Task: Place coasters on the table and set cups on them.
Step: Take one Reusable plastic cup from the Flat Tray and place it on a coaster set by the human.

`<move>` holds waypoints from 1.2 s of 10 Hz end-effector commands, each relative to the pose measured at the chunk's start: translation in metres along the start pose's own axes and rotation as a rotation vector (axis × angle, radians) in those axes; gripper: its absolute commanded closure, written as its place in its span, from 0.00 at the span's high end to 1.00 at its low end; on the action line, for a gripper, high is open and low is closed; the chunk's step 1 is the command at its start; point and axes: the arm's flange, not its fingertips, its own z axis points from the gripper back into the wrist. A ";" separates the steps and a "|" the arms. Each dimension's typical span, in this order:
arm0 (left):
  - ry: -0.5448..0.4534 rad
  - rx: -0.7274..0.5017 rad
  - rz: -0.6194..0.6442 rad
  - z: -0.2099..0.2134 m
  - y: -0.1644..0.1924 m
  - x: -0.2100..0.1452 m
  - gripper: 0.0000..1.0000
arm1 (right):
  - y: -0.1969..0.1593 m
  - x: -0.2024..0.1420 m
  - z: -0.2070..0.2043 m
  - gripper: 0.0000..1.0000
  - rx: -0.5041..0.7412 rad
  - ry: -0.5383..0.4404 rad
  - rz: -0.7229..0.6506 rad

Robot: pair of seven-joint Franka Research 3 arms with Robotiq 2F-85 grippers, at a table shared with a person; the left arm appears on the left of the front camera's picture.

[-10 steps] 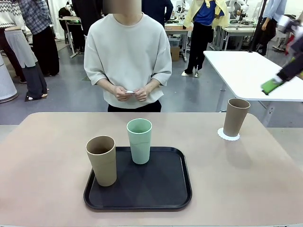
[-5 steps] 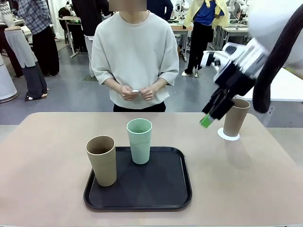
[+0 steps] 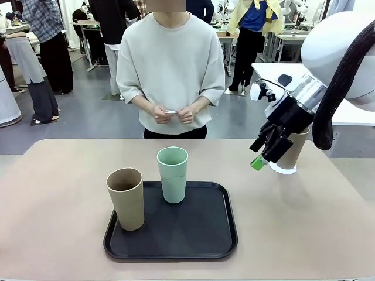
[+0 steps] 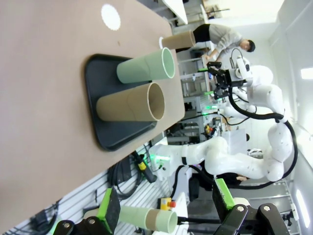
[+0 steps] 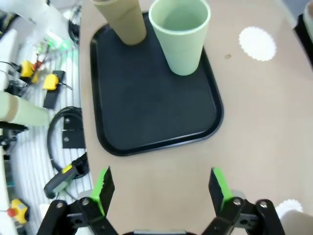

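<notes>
tray: black tray (image 3: 176, 249) sitting near-centre on the desk (image 3: 53, 234)
tray cups: tan cup (image 3: 126, 199) standing front-left, mint cup (image 3: 172, 174) standing behind it
left jaws: gaping wide, gripping nothing
right jaws: gaping wide, empty, hovering just beside the far-right tan cup (image 3: 297, 147)
doilies: scalloped doily (image 3: 284, 168) lying under that cup; bare doily (image 5: 257, 43) lying on desk past the mint cup
person (image 3: 173, 64): standing at far edge, holding a small white piece (image 3: 170, 111)

The right fingers (image 3: 258, 162) hide the left side of the tan cup (image 3: 297, 143) by the bench's (image 3: 58, 193) far right edge. The white scrap (image 3: 170, 111) in the person's hands (image 3: 187, 114) is too small to tell.
</notes>
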 end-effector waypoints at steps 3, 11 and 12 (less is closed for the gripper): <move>-0.004 -0.012 -0.008 0.002 0.000 -0.001 1.00 | 0.002 0.003 0.000 1.00 -0.001 0.002 -0.004; -0.004 -0.012 -0.008 0.002 0.000 -0.001 1.00 | -0.075 -0.028 -0.135 1.00 0.072 -0.469 0.308; -0.004 -0.012 -0.008 0.002 0.000 -0.001 1.00 | -0.076 -0.020 -0.147 1.00 0.107 -0.478 0.329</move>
